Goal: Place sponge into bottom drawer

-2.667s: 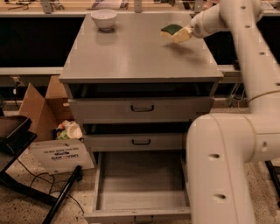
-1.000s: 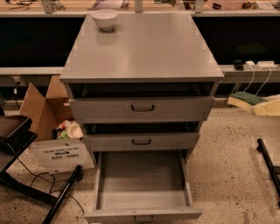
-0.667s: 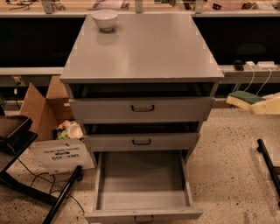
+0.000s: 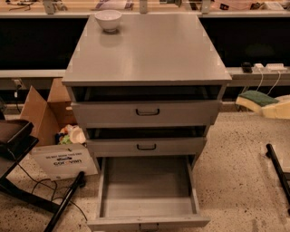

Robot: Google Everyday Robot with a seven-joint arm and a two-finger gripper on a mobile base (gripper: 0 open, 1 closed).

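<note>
We see the tool (image 4: 273, 108) holding the sponge (image 4: 259, 97) right of the cabinet (image 4: 145, 50), slightly nearer than before; the bottom drawer (image 4: 146, 182) stays open.

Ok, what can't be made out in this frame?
Pincer: right edge of camera view, beside the sponge; mostly cut off by the frame, so whether it holds it is unclear.
Bottom drawer: handle clipped by the bottom edge.
Two upper drawers: insides lost in shadow.
Items behind the white bowl: cut off by the top edge.
</note>
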